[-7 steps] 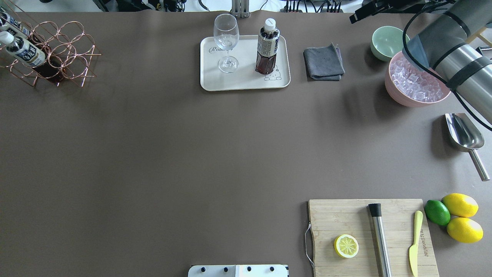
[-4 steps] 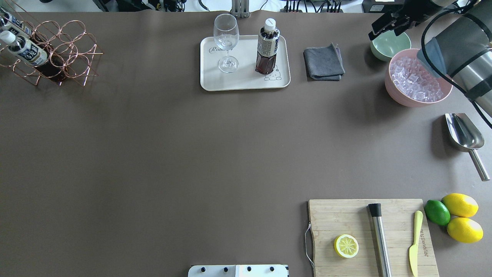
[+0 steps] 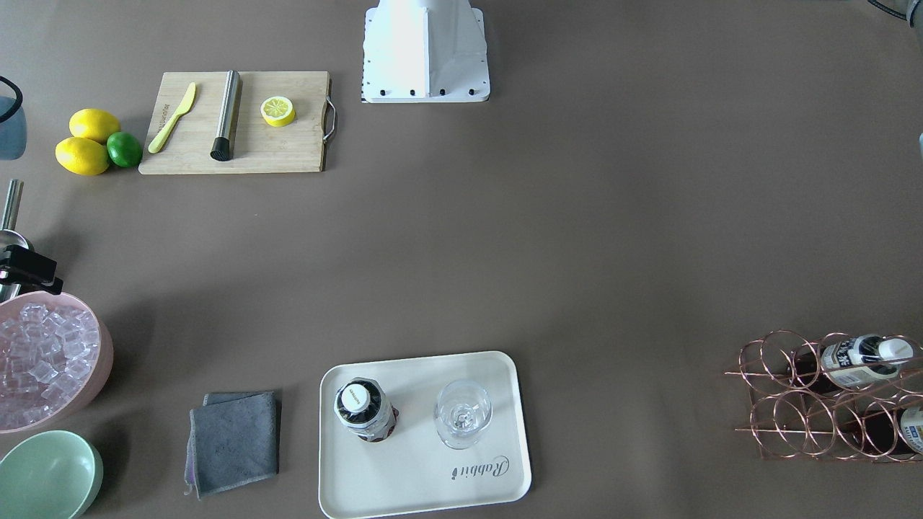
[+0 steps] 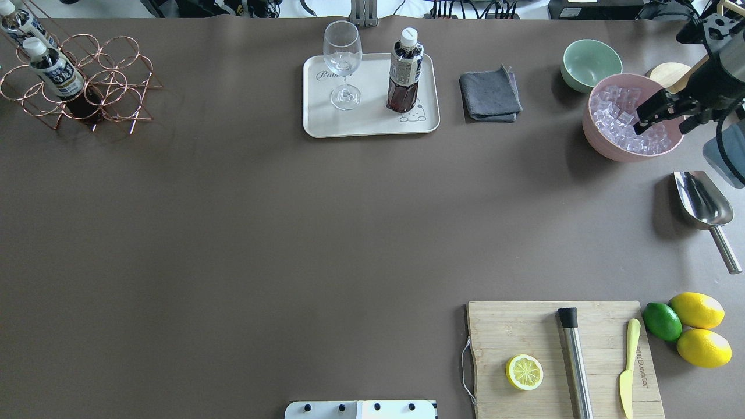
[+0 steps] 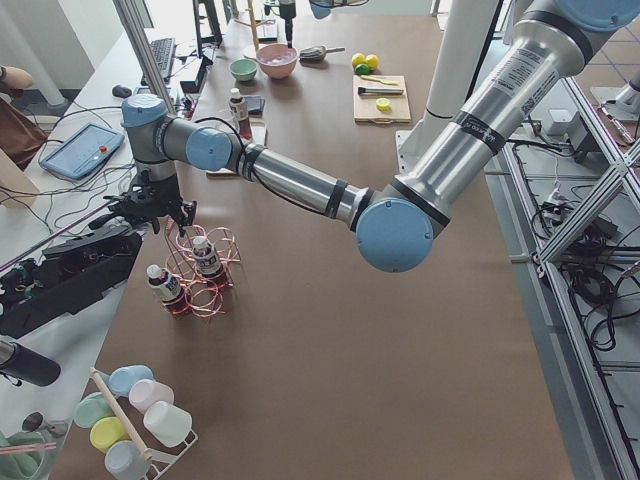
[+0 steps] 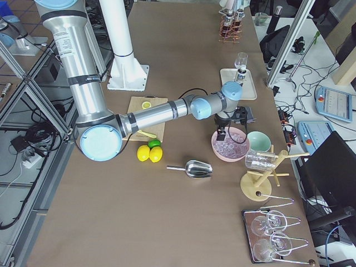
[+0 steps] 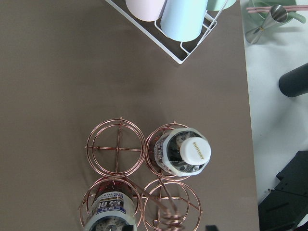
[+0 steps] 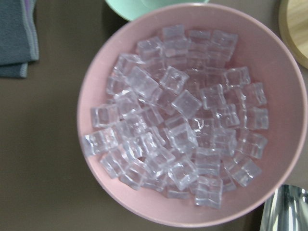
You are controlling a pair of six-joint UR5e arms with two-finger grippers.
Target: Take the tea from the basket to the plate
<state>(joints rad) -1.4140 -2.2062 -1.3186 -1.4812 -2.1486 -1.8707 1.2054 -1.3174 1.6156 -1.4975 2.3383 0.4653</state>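
One tea bottle (image 4: 405,70) stands upright on the cream plate (image 4: 372,123), next to the bear drawing; it also shows in the front view (image 3: 364,411). Two more tea bottles (image 4: 55,73) sit in the copper wire basket (image 4: 110,87) at the far left corner. The left wrist view looks straight down on the basket (image 7: 115,149) and a bottle cap (image 7: 195,150). My left gripper (image 5: 160,212) hovers at the basket's handle; it is about half open. My right gripper (image 4: 663,119) hangs over the pink ice bowl (image 4: 593,139), jaws apart and empty.
A stemmed glass (image 4: 342,58) shares the plate. A grey cloth (image 4: 490,93), green bowl (image 4: 589,61) and metal scoop (image 4: 701,201) lie at the right. A cutting board (image 4: 495,326) with lemon half, muddler and knife is at front right. A cup rack (image 7: 178,24) stands beyond the basket.
My right arm has swung right, from over the green bowl to over the ice bowl. The basket with its bottles has shifted a little right and stands more upright.
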